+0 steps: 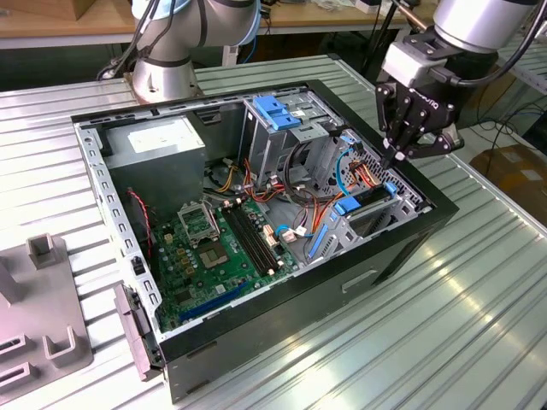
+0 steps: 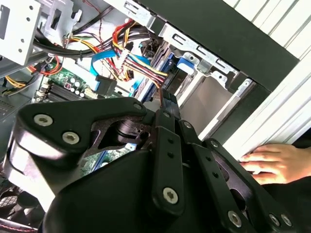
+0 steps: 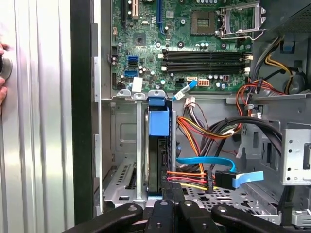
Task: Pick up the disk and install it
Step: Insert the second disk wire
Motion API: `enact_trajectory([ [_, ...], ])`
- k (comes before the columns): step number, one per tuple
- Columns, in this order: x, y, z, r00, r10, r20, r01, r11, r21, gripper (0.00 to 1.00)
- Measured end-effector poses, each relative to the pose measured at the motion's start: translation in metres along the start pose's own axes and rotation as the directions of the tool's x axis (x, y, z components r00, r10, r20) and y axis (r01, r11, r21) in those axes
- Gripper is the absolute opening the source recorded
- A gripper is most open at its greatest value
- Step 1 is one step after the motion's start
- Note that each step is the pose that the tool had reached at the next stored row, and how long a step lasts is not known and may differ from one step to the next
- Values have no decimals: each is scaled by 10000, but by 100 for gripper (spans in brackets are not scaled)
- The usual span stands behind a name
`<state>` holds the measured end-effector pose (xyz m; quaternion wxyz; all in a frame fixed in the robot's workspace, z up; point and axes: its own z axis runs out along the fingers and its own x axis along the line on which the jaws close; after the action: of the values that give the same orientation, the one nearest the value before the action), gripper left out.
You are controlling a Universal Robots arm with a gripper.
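Hovering gripper (image 1: 400, 159) above the half-hidden disk (image 3: 158, 145) in bay.

A robotics lab or workshop is showing here: an opened computer case (image 1: 256, 222) is lying on a ribbed metal table (image 1: 444, 325), with wooden workbenches (image 1: 51, 26) running along the frame's top.
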<state>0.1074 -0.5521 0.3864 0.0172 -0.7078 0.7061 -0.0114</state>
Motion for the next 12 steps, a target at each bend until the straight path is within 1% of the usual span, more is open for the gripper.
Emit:
enact_trajectory([
  [1, -8, 16, -1, 10000, -4, 1, 4, 10000, 0, 10],
  [4, -24, 40, -2, 10000, -12, 2, 12, 10000, 0, 10],
  [5, -40, 49, -3, 10000, -17, 2, 17, 10000, 0, 10],
  [7, -116, 55, -2, 10000, -34, 4, 34, 10000, -1, 10],
  [8, -165, 56, -1, 10000, -41, 4, 41, 10000, 0, 10],
  [9, -184, 57, -1, 10000, -44, 5, 44, 10000, 0, 10],
  [12, -275, 63, -1, 10000, -49, 4, 49, 10000, 0, 10],
])
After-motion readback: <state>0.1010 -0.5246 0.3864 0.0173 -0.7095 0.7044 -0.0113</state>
